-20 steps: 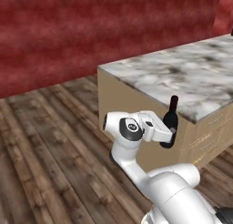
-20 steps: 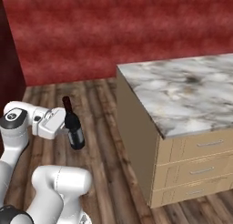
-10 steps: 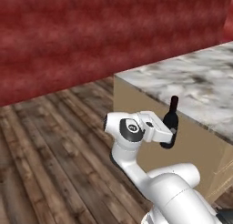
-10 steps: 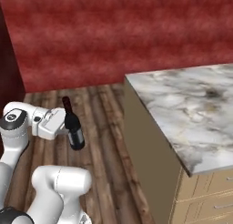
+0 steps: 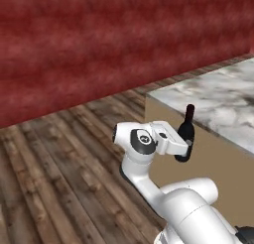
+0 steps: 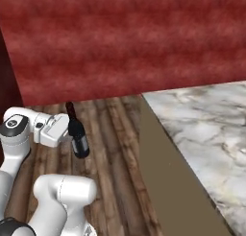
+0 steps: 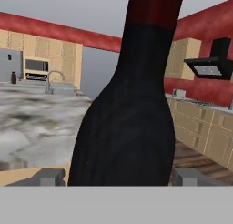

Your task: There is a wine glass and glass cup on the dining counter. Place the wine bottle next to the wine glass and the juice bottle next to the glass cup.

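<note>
My gripper (image 5: 183,148) is shut on the wine bottle (image 5: 187,133), a slim black bottle with a dark red top, and holds it upright above the wooden floor. From the left side, the gripper (image 6: 71,135) grips the wine bottle (image 6: 78,134) at its body. In the hand view the wine bottle (image 7: 132,104) stands between my fingertips (image 7: 50,176). The dining counter (image 5: 221,106), with its veined marble top, lies just right of the bottle; its corner (image 6: 202,129) is close ahead. A tiny dark maroon bottle shape (image 7: 13,77), perhaps the juice bottle, stands far off. The wine glass and glass cup are out of view.
A red wall (image 5: 99,44) runs behind the wooden floor (image 5: 54,163). Beyond the marble top in the hand view are a sink tap (image 7: 53,77), a microwave (image 7: 37,65), beige cabinets (image 7: 200,123) and a black range hood (image 7: 214,66).
The whole picture has shifted, so the base has driven: the dining counter's corner now lies nearer and its drawers have left the view. The bottle stays gripped in the same pose.
</note>
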